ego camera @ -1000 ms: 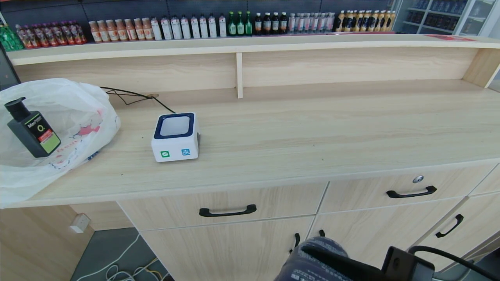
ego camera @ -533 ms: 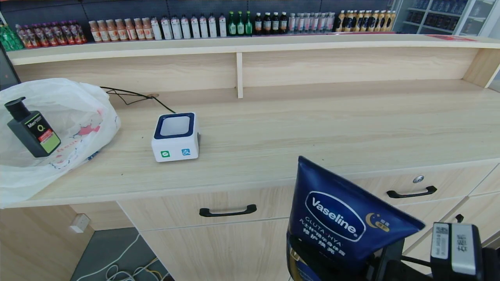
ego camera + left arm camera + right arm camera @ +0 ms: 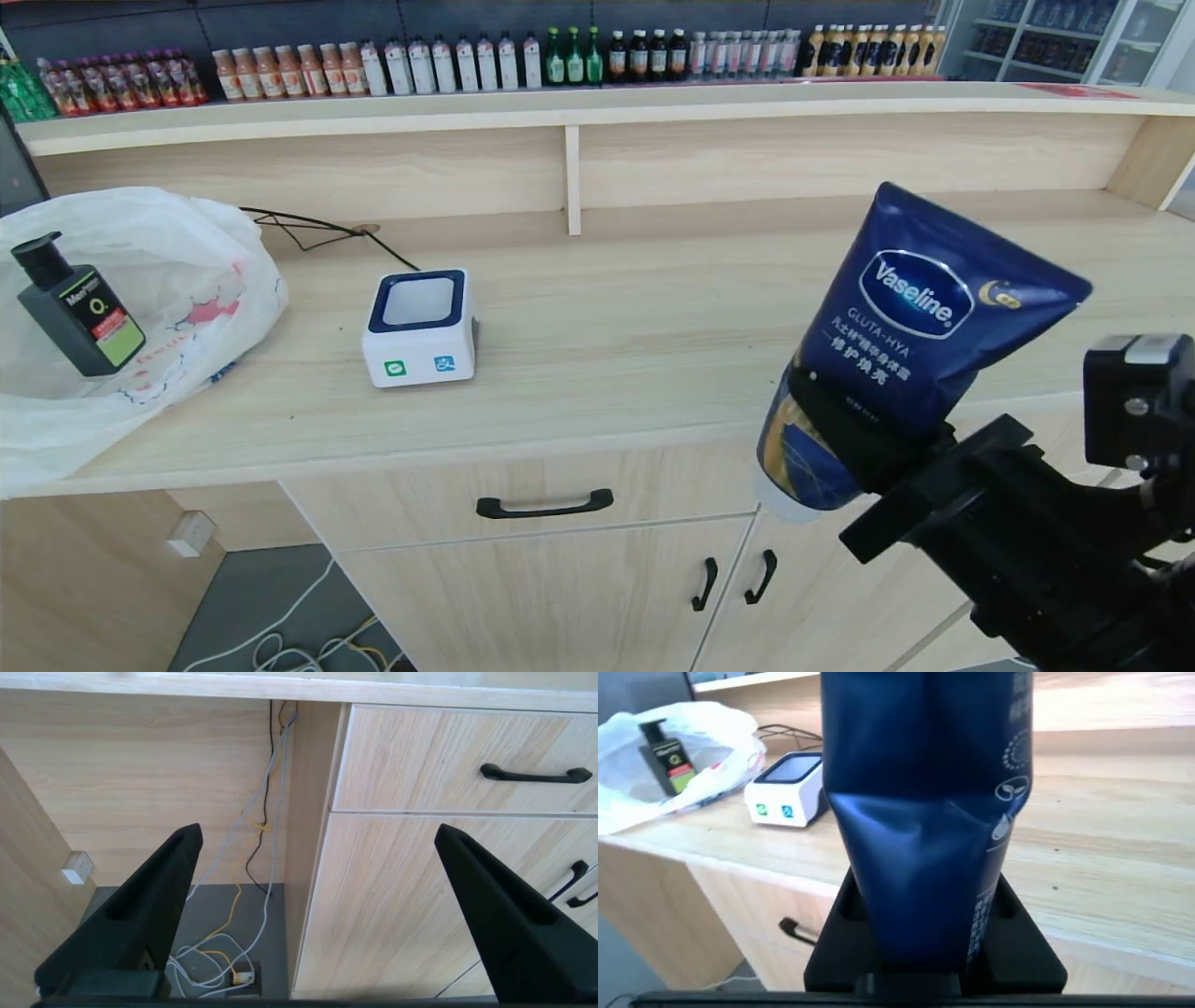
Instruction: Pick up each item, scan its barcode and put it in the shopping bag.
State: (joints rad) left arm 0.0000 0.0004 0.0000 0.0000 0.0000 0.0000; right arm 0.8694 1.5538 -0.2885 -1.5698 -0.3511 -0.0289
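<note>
Firmly, the right claw clamps the blue tube (cap downward); left claw gapes wide.

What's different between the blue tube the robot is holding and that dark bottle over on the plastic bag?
The blue tube is soft and flat, widening to a crimped end; the dark bottle is boxy with a black cap. The tube is clamped in the right gripper in the air, cap down; the bottle lies tilted on the white shopping bag, cap up. Both carry printed labels.
</note>
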